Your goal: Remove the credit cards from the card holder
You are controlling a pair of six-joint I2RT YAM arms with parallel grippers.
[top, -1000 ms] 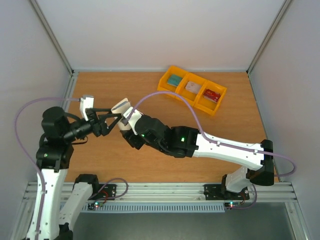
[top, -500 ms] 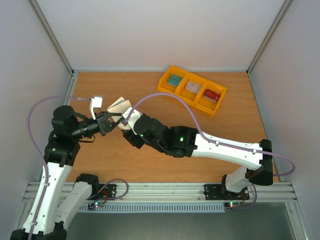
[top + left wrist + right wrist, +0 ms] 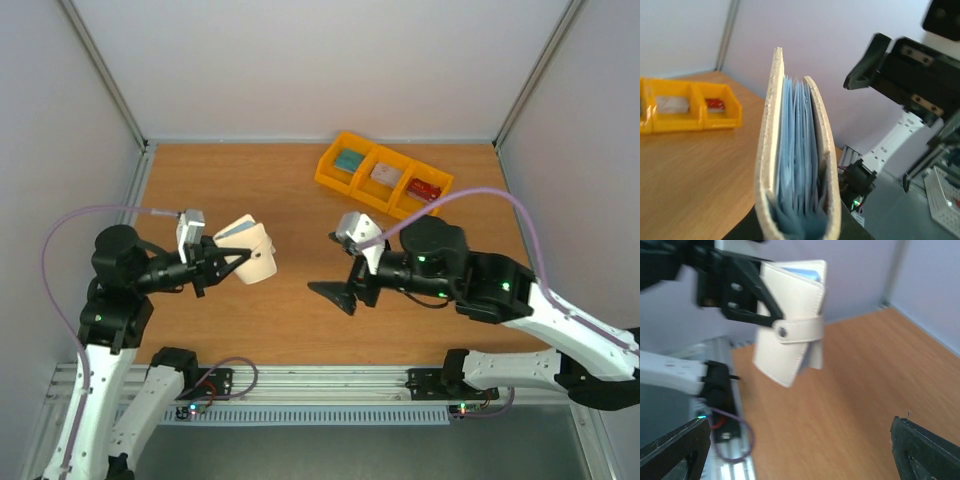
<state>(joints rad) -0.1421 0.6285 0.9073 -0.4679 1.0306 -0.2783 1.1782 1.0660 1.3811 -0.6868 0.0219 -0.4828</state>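
**Left jaws:** clenched on one end of the holder [image 3: 252, 252], which hangs in the air above the tabletop [image 3: 290, 190].
**Right jaws:** released, spread wide, empty, apart from the holder.
**Holder:** cream outside with a grained look, probably light and pliant. A strap with a snap stud [image 3: 783, 332] wraps one edge. Pale blue leaves [image 3: 797, 150] are packed close inside.
**Cards:** not distinguishable among the leaves. Probably thin, stiff and slick, best pinched by a protruding edge.
**Tray** [image 3: 385, 195]**:** yellow, three compartments, at the far side.
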